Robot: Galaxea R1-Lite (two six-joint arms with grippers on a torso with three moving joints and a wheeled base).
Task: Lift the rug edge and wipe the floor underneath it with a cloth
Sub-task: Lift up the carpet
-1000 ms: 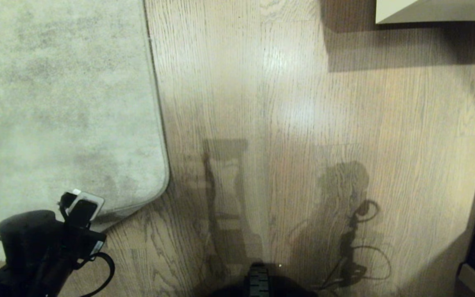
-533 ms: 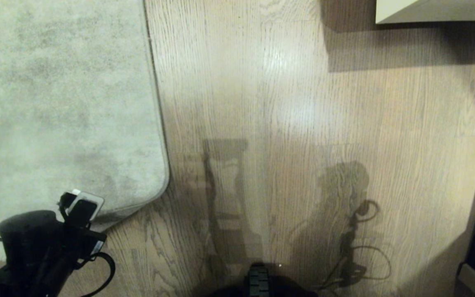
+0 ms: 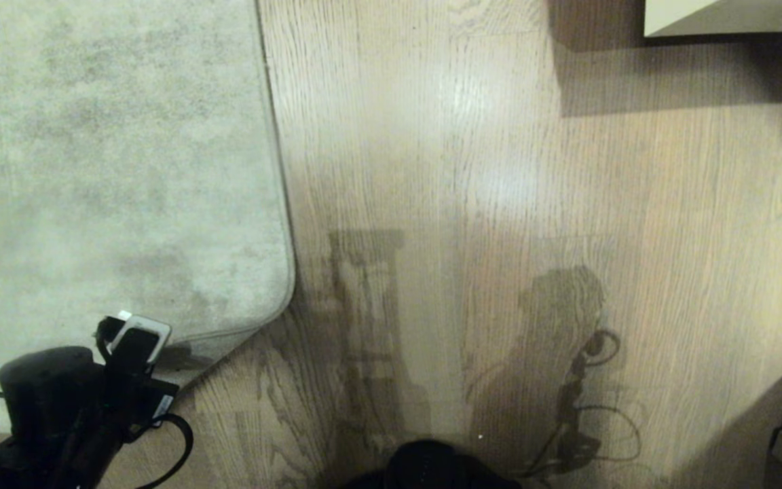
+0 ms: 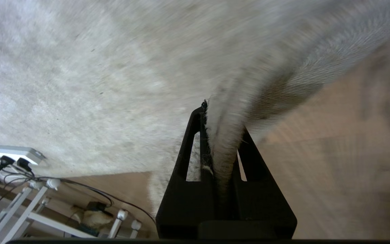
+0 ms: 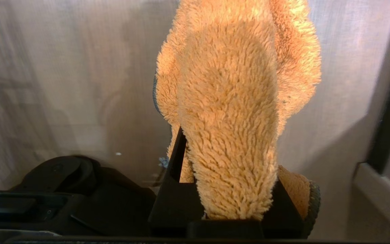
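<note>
Here the left gripper pinches the rug edge to lift it off the floor, while the right gripper holds the cloth, ready to wipe.

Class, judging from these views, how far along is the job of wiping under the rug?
Done: the left tool is shut on the rug edge, and the right tool is shut on the cloth. In hand: lifting that edge. Left: the cloth has not reached the floor beneath the rug.

Short-pile mottled rug, slightly glossy wood-grain floor, fluffy orange-tan cloth, matt black plastic jaws
</note>
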